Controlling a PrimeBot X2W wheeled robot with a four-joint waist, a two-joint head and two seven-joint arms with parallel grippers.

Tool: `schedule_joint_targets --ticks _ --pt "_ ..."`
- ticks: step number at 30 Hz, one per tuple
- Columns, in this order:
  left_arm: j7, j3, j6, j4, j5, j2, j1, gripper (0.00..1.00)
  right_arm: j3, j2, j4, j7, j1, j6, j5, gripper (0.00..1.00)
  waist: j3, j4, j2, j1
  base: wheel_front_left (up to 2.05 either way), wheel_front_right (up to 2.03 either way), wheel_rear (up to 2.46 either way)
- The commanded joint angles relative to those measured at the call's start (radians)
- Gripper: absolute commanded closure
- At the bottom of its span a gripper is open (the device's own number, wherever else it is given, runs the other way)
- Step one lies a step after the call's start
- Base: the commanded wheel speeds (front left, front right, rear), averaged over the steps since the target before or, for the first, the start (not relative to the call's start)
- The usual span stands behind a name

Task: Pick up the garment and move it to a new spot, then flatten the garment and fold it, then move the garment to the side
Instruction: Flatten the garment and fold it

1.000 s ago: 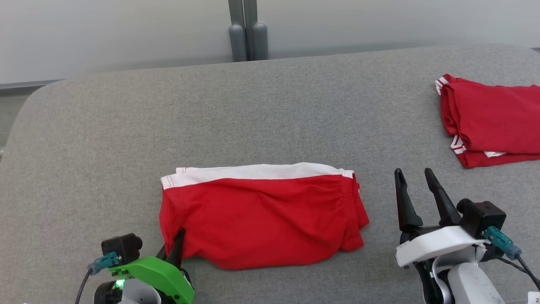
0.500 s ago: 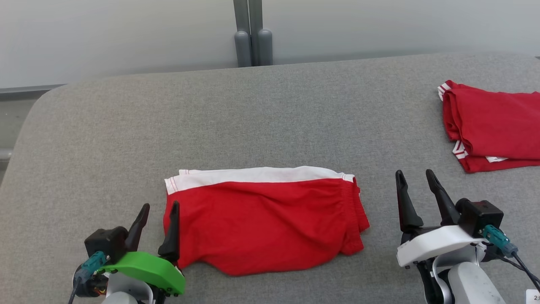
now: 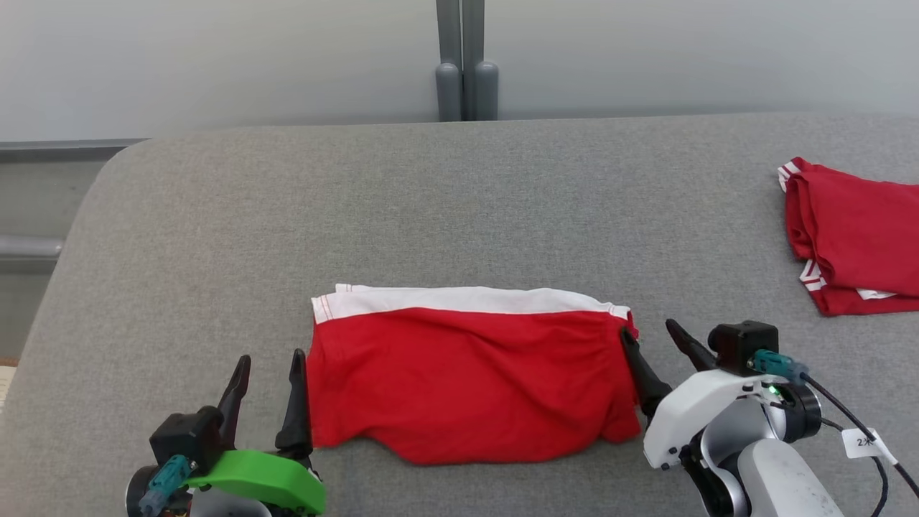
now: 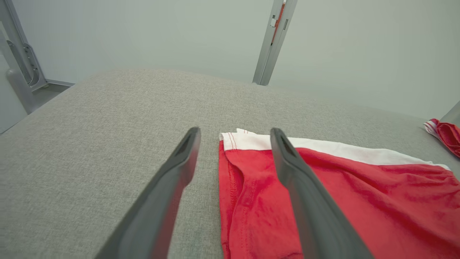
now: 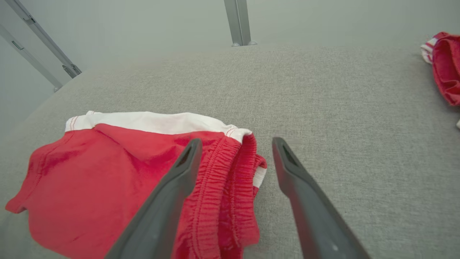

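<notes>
The garment (image 3: 467, 373) is a pair of red shorts with a white band along the far edge, lying folded flat on the grey padded table (image 3: 431, 201). My left gripper (image 3: 271, 357) stands open at its left edge. In the left wrist view the gripper (image 4: 234, 131) has one finger over the red cloth (image 4: 359, 194) and the other over bare table. My right gripper (image 3: 648, 329) is open at the garment's right end. In the right wrist view the gripper (image 5: 236, 141) straddles the gathered elastic edge of the garment (image 5: 107, 172). Neither gripper holds anything.
A second red garment (image 3: 854, 237) with white trim lies at the table's far right, also seen as a red bundle (image 5: 445, 64) from the right wrist. A grey post (image 3: 467, 79) stands behind the table's far edge. The table's rounded left corner (image 3: 108, 172) drops off to the floor.
My left gripper opened, let go of the garment's near left corner and drew back a little. My right gripper moved left to the garment's right edge. The camera shifted too.
</notes>
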Motion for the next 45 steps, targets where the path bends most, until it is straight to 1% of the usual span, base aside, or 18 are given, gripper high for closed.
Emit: schedule_joint_targets --ticks 1,3,6,12,17,22,24,28,30,34,37,41,45 --pt "-0.004 0.007 -0.003 -0.004 0.02 -0.009 0.016 0.0 -0.004 -0.006 0.013 0.024 -0.009 0.0 0.002 0.0 0.002 0.017 0.0 0.0 0.0 0.0 0.0" --pt "-0.003 0.013 -0.01 -0.005 0.027 -0.017 0.023 0.0 -0.008 -0.007 0.033 0.057 -0.004 0.0 -0.005 0.0 0.003 0.03 0.0 0.0 0.0 0.0 0.0" --pt "-0.004 0.03 -0.02 -0.001 0.038 -0.026 0.025 0.0 -0.013 -0.007 0.067 0.096 0.01 0.0 0.015 0.0 0.005 0.045 0.0 0.0 0.0 0.0 0.0" --pt "-0.004 0.056 -0.038 0.004 0.067 -0.043 0.033 0.0 -0.03 -0.005 0.142 0.127 0.006 0.0 0.035 0.0 0.009 0.062 0.0 0.0 0.0 0.0 0.0" --pt "-0.004 0.075 -0.053 0.007 0.088 -0.052 0.037 0.0 -0.024 -0.004 0.205 0.148 -0.026 0.0 0.103 0.0 0.012 0.068 0.0 0.0 0.0 0.0 0.0" --pt "-0.004 0.09 -0.063 0.01 0.105 -0.061 0.036 0.0 0.008 -0.003 0.251 0.157 -0.063 0.0 0.16 0.0 0.016 0.066 0.0 0.0 0.0 0.0 0.0" --pt "-0.004 0.094 -0.067 0.012 0.111 -0.064 0.037 0.0 0.022 -0.003 0.269 0.165 -0.079 0.0 0.186 0.45 0.016 0.064 0.0 0.0 0.0 0.0 0.0" --pt "-0.004 0.101 -0.074 0.018 0.124 -0.069 0.036 0.0 0.048 -0.011 0.301 0.177 -0.111 0.0 0.241 0.83 0.016 0.055 0.0 0.0 0.0 0.0 0.0" --pt "-0.004 0.104 -0.078 0.02 0.131 -0.071 0.035 0.0 0.06 -0.019 0.316 0.175 -0.127 0.0 0.259 1.0 0.017 0.049 0.0 0.0 0.0 0.0 0.0" --pt "-0.004 0.112 -0.083 0.021 0.141 -0.07 0.033 0.0 0.088 -0.039 0.322 0.17 -0.162 0.0 0.3 1.0 0.019 0.03 0.0 0.0 0.0 0.0 0.0" --pt "-0.004 0.119 -0.086 0.021 0.148 -0.069 0.029 0.0 0.11 -0.074 0.302 0.182 -0.176 0.0 0.337 1.0 0.018 0.011 0.0 0.0 0.0 0.0 0.0" --pt "-0.004 0.121 -0.088 0.014 0.154 -0.074 0.027 0.0 0.12 -0.153 0.263 0.207 -0.191 0.0 0.372 1.0 0.017 -0.015 0.0 0.0 0.0 0.0 0.0" --pt "-0.004 0.12 -0.092 0.01 0.161 -0.077 0.021 0.0 0.109 -0.244 0.227 0.237 -0.2 0.0 0.381 1.0 0.022 -0.041 0.0 0.0 0.0 0.0 0.0"
